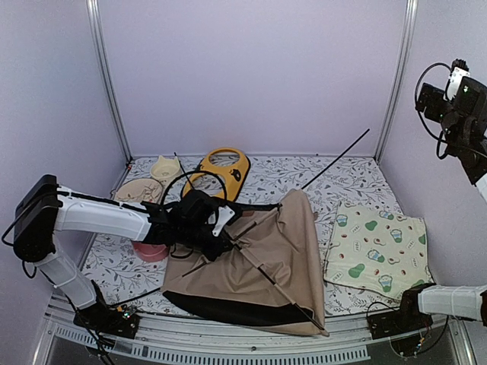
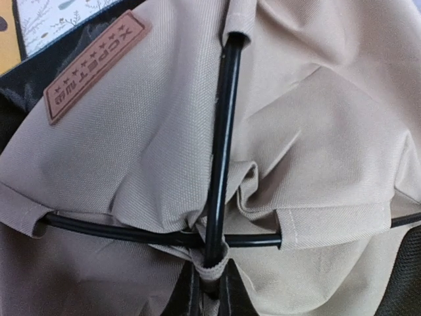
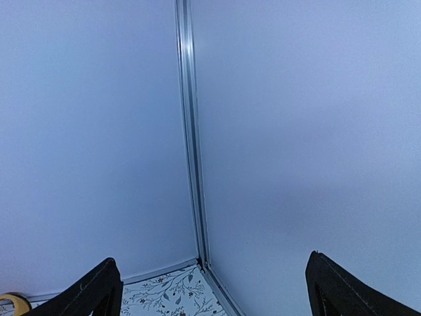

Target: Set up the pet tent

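Collapsed pet tent (image 1: 266, 258), tan fabric rumpled, black poles (image 2: 222, 131) crossed; left hand (image 2: 210, 291) clenched at the crossing, right hand (image 3: 210, 258) released

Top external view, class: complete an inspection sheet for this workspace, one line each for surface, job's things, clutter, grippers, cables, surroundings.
Surface: floral cloth covers the table.
Job's things: pet tent lies collapsed mid-table, black poles crossed; one pole juts toward the back.
Clutter: cream mat right of the tent; yellow feeder, cream bowl, tan dish and pink bowl on the left.
Grippers: left gripper shut at the tent's pole crossing; right gripper open, empty, raised, facing a wall corner.
Cables: black loops at the left wrist; more on the right arm.
Surroundings: lilac walls, metal posts.
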Tool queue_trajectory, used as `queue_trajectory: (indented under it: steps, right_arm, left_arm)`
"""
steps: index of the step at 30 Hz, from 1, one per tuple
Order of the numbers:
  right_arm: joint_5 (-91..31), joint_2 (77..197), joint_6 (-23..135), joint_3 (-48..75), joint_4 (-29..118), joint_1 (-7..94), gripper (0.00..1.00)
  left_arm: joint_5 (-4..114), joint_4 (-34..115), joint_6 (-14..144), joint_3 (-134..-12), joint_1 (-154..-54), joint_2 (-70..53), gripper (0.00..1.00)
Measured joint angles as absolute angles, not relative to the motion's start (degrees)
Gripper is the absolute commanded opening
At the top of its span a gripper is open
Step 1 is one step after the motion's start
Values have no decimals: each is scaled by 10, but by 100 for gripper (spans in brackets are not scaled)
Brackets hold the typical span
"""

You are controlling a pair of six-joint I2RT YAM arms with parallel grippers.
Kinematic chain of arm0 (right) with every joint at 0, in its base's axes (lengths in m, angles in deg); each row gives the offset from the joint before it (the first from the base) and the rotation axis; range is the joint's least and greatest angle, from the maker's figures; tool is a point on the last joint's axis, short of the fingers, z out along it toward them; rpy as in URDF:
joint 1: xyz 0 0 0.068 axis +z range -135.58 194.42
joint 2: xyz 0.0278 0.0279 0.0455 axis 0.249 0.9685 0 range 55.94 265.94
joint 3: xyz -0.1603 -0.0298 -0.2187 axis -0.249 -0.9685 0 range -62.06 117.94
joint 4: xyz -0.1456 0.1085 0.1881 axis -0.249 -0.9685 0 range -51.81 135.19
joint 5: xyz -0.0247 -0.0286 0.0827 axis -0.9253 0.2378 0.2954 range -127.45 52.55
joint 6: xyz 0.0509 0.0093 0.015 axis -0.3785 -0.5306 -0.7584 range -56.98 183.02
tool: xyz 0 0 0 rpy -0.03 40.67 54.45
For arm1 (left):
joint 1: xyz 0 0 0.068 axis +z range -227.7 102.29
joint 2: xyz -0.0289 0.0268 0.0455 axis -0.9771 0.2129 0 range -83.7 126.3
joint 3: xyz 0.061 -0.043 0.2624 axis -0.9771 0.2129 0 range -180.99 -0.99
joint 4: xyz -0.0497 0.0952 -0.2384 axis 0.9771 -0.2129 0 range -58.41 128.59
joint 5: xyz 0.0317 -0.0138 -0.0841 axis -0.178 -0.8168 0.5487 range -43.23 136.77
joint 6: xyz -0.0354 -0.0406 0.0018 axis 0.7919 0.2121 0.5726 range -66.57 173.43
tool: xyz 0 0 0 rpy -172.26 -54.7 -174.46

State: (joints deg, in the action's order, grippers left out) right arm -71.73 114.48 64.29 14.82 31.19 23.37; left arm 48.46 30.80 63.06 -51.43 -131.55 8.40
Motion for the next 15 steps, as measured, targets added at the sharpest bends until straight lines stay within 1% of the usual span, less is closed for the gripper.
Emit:
queue_trajectory:
  steps: [6,8,15]
  right_arm:
    - [-662,1187,625,233,252,237,99]
    - [-646,1210,612,245,233,254,99]
    - [-636,1252,594,195,195,397,99]
  left_arm:
    - [480,298,636,-528,-1315,85,0]
    - [474,292,644,-544,-1315,85,0]
    - [435,282,687,-615,-1315,85,0]
